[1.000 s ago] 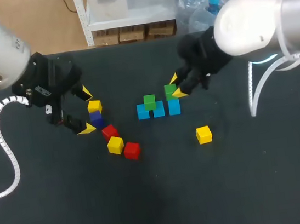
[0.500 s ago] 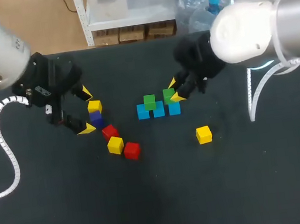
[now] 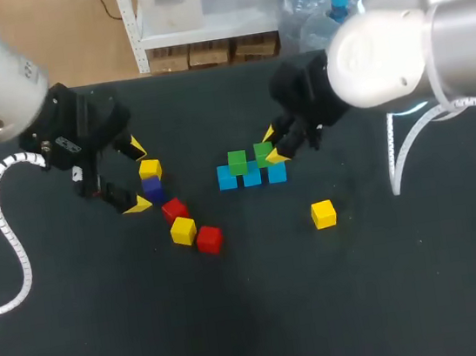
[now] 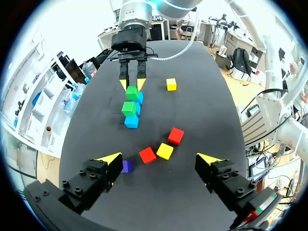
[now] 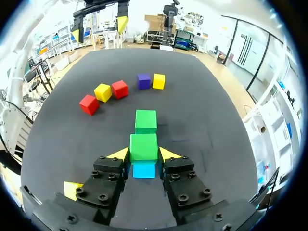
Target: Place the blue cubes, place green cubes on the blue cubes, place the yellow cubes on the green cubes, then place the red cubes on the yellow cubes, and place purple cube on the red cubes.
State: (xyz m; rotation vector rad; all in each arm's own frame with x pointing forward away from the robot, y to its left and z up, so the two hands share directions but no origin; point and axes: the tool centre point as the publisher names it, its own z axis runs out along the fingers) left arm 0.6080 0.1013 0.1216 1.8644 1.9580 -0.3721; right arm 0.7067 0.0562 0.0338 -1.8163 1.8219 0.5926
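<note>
At the middle of the worktop [image 3: 265, 315], a little toward the far edge: three blue cubes [image 3: 227, 178] in a row running left to right, small gaps between them. One green cube [image 3: 237, 162] sits on top, over the gap between the left-hand and middle blues. The right gripper [image 3: 273, 143], its arm in from the right edge, is clamped on a second green cube [image 5: 143, 147]. A yellow tip presses each of two opposite faces, the fingers no further apart than the cube is wide. This second green cube is over the right-hand part of the blue row, just beside the first green. Whether it rests on the blues or hangs just clear of them, cannot tell. Toward the left edge, the left gripper [image 3: 136, 176] is spread wide with nothing in it, tips near a yellow cube [image 3: 150, 168] and the purple cube [image 3: 153, 189], which lie side by side. From there a loose line trails toward the near edge: red cube [image 3: 174, 209], second yellow [image 3: 183, 230], second red [image 3: 209, 239], each close to the next. A third yellow cube [image 3: 323, 213] lies alone, nearer the near edge than the blue row and to its right, well apart from the rest.
</note>
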